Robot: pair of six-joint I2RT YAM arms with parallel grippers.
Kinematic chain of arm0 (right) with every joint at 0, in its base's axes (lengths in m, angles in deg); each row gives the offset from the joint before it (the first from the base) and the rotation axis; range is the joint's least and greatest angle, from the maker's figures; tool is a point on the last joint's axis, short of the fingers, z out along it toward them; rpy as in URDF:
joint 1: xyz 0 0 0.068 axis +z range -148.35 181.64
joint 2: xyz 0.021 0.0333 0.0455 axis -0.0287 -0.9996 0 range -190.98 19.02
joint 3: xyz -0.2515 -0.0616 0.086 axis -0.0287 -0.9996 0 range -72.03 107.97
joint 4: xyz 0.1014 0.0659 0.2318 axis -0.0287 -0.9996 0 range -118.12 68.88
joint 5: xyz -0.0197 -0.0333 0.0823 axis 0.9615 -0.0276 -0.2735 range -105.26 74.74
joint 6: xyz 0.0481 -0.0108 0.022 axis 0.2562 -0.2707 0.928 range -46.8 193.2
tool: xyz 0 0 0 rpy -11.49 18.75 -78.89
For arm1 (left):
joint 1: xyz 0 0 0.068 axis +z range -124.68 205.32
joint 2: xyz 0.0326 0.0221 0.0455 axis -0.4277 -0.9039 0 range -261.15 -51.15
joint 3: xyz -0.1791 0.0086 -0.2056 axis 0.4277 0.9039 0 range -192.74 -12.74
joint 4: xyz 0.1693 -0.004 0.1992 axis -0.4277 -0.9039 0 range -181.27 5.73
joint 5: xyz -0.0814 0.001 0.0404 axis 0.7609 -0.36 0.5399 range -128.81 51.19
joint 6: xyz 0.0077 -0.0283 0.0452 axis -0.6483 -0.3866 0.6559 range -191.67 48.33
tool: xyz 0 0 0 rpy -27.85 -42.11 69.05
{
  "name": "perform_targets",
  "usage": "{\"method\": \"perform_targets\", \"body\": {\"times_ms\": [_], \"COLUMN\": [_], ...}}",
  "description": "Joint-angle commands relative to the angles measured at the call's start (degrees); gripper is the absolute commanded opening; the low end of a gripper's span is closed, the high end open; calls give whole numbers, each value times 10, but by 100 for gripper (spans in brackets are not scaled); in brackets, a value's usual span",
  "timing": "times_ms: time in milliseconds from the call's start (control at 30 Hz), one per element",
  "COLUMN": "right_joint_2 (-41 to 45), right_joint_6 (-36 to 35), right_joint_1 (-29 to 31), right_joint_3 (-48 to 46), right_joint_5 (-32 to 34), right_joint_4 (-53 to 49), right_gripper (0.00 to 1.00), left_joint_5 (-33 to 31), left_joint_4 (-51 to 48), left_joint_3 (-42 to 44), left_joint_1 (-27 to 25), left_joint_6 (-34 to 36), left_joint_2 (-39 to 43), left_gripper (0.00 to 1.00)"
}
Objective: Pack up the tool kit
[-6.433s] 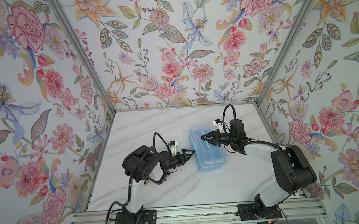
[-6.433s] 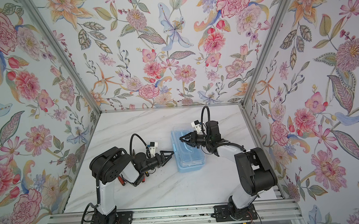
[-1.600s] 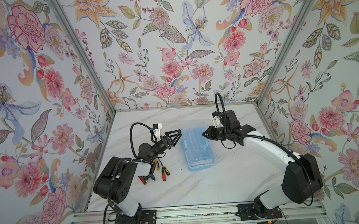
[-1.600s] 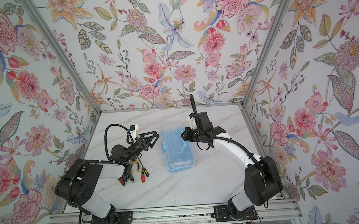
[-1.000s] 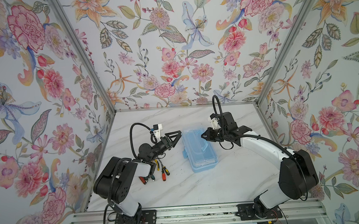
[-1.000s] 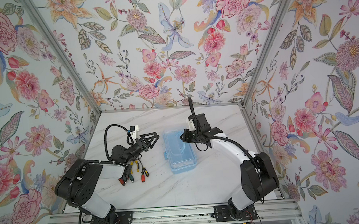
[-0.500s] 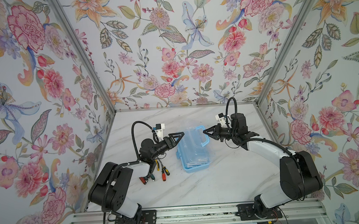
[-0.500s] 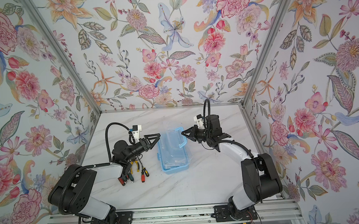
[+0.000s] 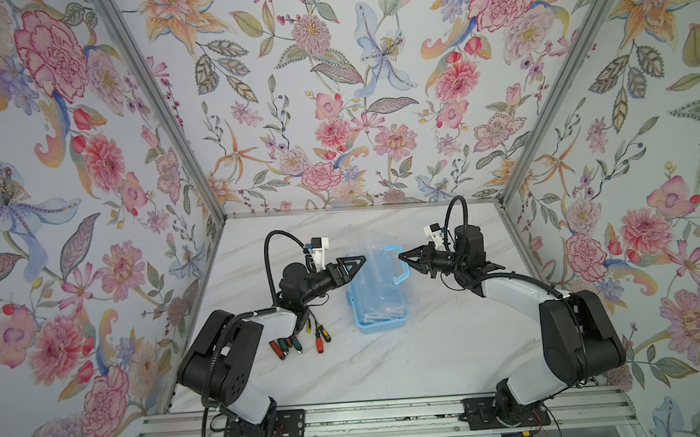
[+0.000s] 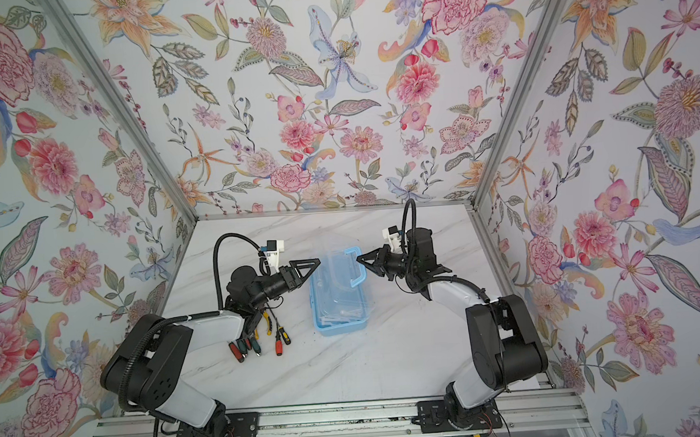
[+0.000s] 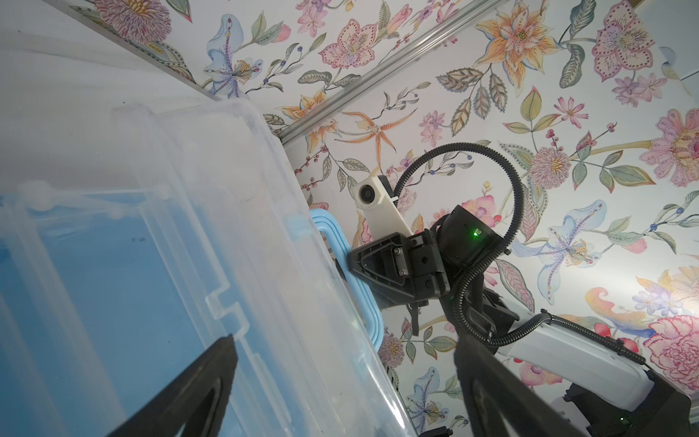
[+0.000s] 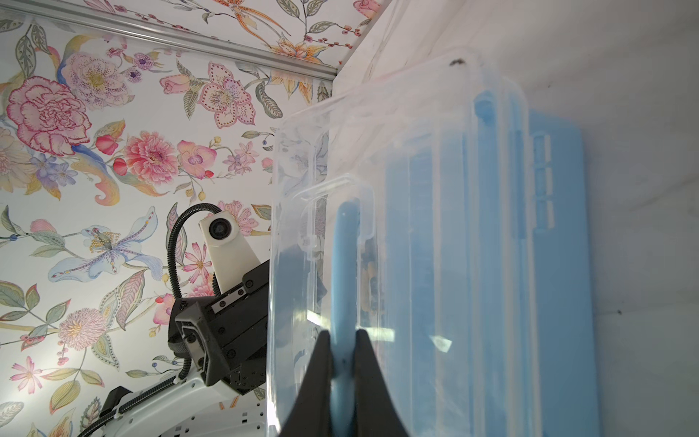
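Observation:
The tool kit [image 9: 381, 309] is a light-blue box in the middle of the table, shown in both top views [image 10: 340, 324]. Its clear lid [image 9: 369, 251] stands tilted up. My right gripper [image 9: 403, 258] is shut on the lid's blue handle [image 12: 344, 265], pinching it between both fingers [image 12: 321, 363]. My left gripper [image 9: 355, 265] is open at the lid's other side. In the left wrist view the lid's rim [image 11: 302, 265] runs between its spread fingertips [image 11: 227, 342] without being gripped. Screwdrivers [image 9: 302, 343] lie on the table left of the box, partly under the left arm.
Yellow-handled pliers [image 10: 268, 321] lie beside the screwdrivers under the left forearm. Flowered walls close in the marble table [image 9: 411, 361] on three sides. An aluminium rail [image 9: 373, 422] with both arm bases runs along the front edge.
The right gripper has swung the lid up by its handle and the box has shifted left. The left gripper has moved in to the lid and spread its jaws wider.

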Motion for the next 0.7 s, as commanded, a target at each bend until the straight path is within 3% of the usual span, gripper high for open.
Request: {"method": "perform_targets", "body": {"times_ms": [0,367,667], "right_joint_2": [-7,-62,-69], "right_joint_6": [22,105,110], "right_joint_1": [-6,-19,-28], "right_joint_3": [-4,-38,-47], "right_joint_5": [-60,-91,-93], "right_joint_4": [96,245,258], "right_gripper": [0,0,0], "left_joint_5": [-18,-42,-54], "left_joint_4": [-67,-172,-209], "left_joint_3": [12,-4,-1], "left_joint_1": [-7,-7,-7], "left_joint_6": [44,102,122], "left_joint_2": [35,80,91], "left_gripper": [94,94,94]}}
